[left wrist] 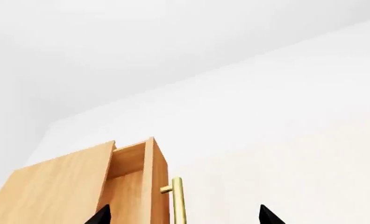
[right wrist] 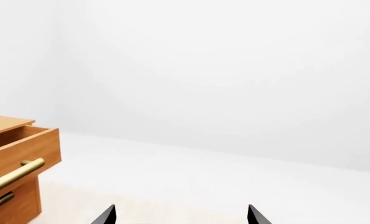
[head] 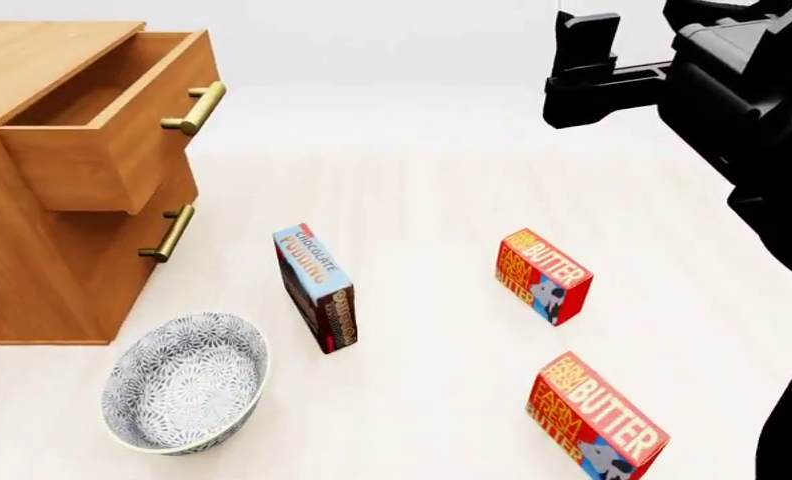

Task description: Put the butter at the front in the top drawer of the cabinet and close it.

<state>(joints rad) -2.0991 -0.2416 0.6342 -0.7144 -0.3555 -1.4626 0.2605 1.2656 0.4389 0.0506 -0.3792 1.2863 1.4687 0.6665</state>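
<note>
**Drawer open, butter not yet picked**

Drawer [head: 96, 120] of cabinet [head: 36, 260] pulled out, looks empty. Front butter [head: 599, 425] lies on the floor, well apart from it. Left gripper [left wrist: 183, 215] and right gripper [right wrist: 180, 215] spread, holding nothing. Left: grasp, place, close.

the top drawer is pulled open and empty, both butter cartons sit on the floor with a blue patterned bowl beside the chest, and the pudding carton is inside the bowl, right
Not quite. The head view shows the blue-and-brown chocolate pudding carton standing on the floor beside the blue patterned ceramic bowl, not inside it. The rest holds.
</note>
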